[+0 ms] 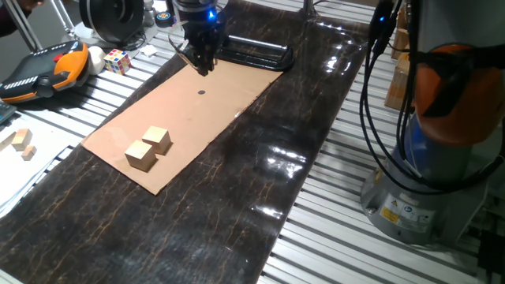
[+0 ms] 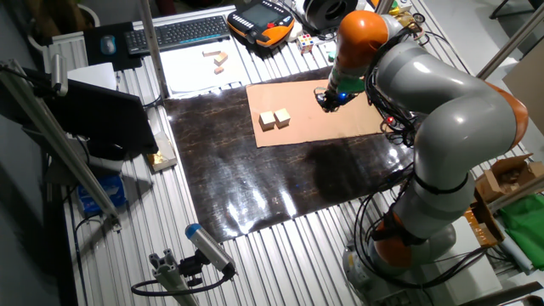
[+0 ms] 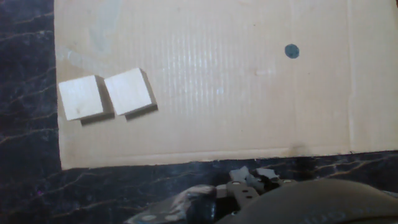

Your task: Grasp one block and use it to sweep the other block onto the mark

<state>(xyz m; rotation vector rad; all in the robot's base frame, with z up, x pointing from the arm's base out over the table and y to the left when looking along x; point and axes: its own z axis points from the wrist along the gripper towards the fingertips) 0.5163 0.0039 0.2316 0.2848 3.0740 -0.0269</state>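
Two wooden blocks sit side by side on a sheet of cardboard [image 1: 197, 110]: the nearer block [image 1: 142, 155] lies at the cardboard's end closest to one fixed view's camera, and the farther block [image 1: 156, 139] is just beside it, so close that they look to be touching at a corner. In the hand view the pair forms a short row running roughly along the cardboard's long side, each block turned slightly askew to the sheet's edges. The mark [image 1: 201, 91], a small dark dot, lies on the same sheet well apart from the blocks, with bare cardboard between them. The gripper [image 1: 204, 65] hangs above the far end of the cardboard, beyond the mark, with nothing in it; its fingers look close together, with a small gap between them. Behind it a black tray [image 1: 256, 54] rests on the dark marbled mat [image 1: 237, 189]. Off the mat, a multicoloured puzzle cube [image 1: 117, 60] and an orange-and-black pendant [image 1: 43, 69] lie on the slatted table [image 1: 442, 260], and three more small wood pieces [image 1: 20, 142] lie off to one side.
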